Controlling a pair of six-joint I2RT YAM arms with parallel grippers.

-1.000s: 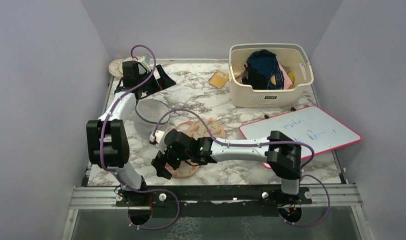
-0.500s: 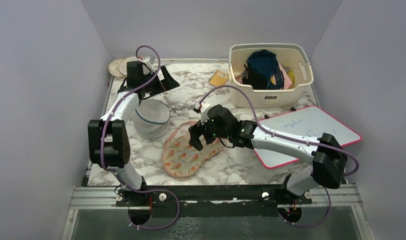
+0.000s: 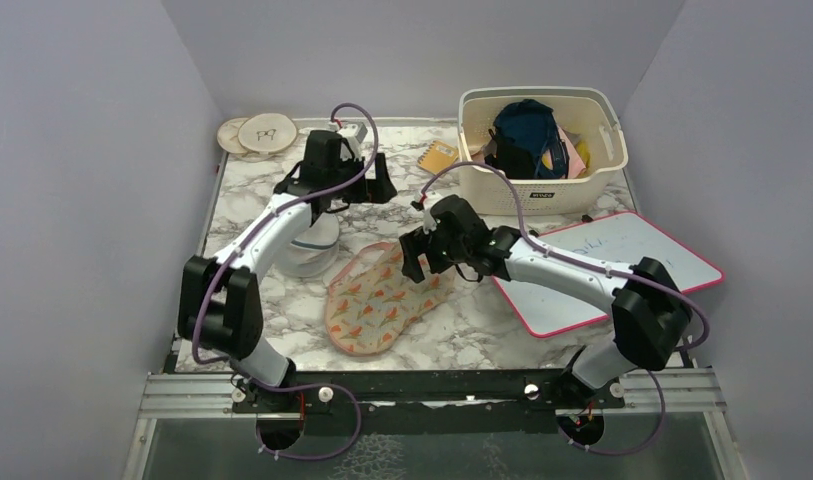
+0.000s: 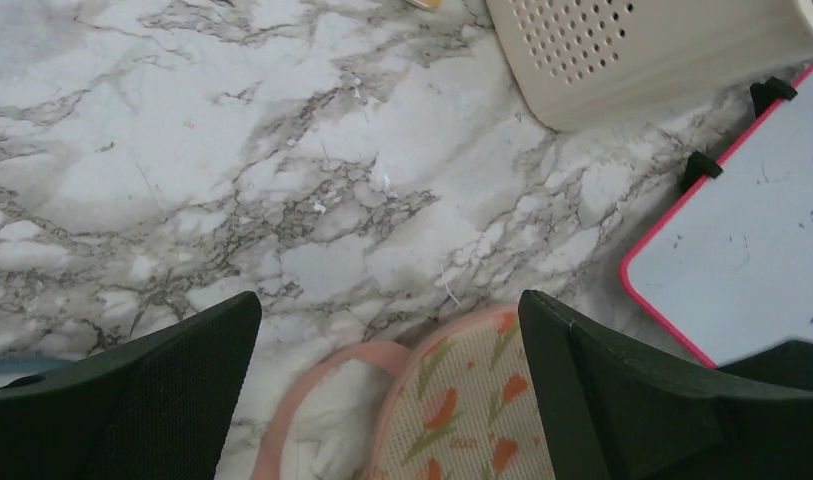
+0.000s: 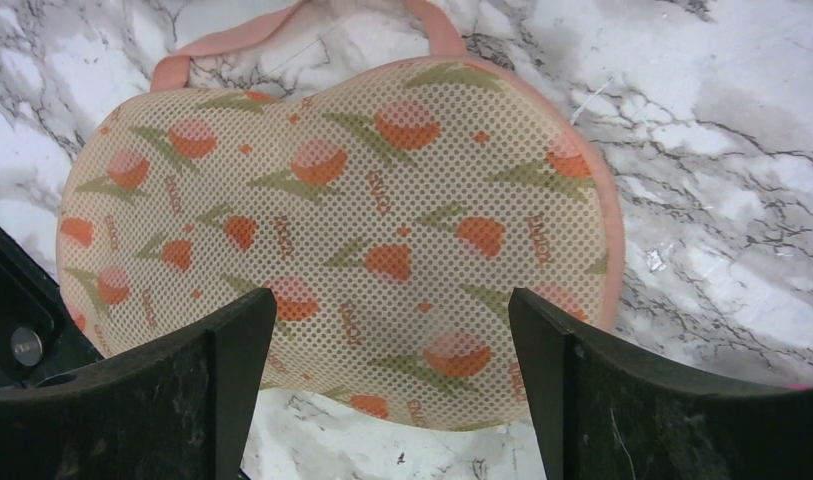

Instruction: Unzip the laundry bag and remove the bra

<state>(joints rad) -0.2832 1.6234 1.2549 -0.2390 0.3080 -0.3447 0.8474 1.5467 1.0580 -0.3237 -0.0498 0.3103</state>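
Laundry bag, flat two-lobed peach mesh pouch, orange prints, pink edging (image 3: 380,298), lies mid marble tabletop (image 3: 462,340). Right hand (image 5: 390,335) gapes empty above it, left hand (image 4: 387,330) likewise by its far end. Zip pull unseen: you search the edging, pin fabric first.

Even, soft light — sharp frames
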